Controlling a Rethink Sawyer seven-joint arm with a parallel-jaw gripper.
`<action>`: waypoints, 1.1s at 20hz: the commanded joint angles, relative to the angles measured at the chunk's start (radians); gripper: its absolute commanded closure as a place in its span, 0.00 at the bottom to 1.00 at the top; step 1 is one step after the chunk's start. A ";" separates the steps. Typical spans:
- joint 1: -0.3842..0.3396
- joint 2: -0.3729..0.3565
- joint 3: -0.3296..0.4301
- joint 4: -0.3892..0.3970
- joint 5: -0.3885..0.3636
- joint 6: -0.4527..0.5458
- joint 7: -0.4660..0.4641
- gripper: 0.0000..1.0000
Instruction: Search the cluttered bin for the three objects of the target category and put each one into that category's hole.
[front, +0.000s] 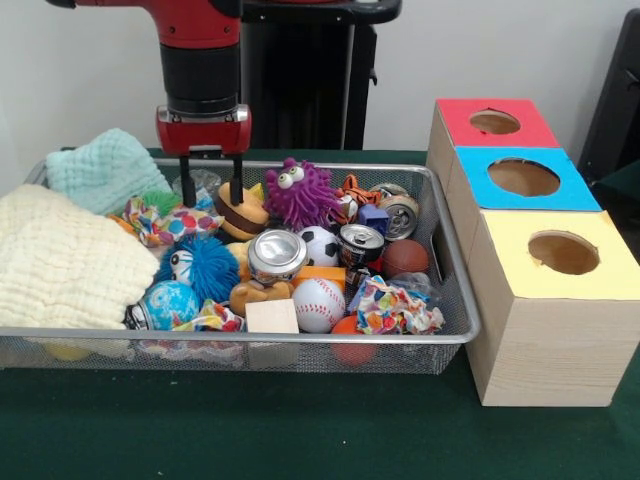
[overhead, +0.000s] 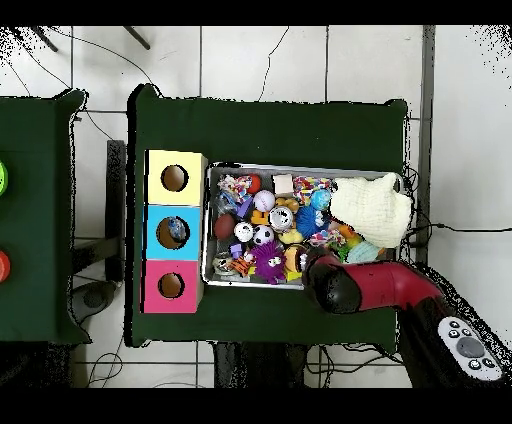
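On the green worktop (front: 300, 430) sits the bin (front: 240, 338), packed full of toys. At its left lies a soft yellow cloth (front: 55, 262). Next comes the claw (front: 211, 182), hanging low over the back of the bin with its two black fingers spread apart and nothing between them. A clear bottle (front: 200, 183) peeks out right there behind them. Further right are a purple fuzzy toy (front: 300, 193) and a shiny can (front: 276, 255). Last stands the yellow-topped box with its hole (front: 523, 177).
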 joint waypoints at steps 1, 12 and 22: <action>-0.027 0.028 -0.018 0.007 -0.022 -0.018 0.036 0.00; -0.021 0.058 -0.035 -0.023 -0.044 -0.019 0.025 0.00; 0.028 0.145 -0.096 -0.098 -0.089 -0.063 0.041 0.00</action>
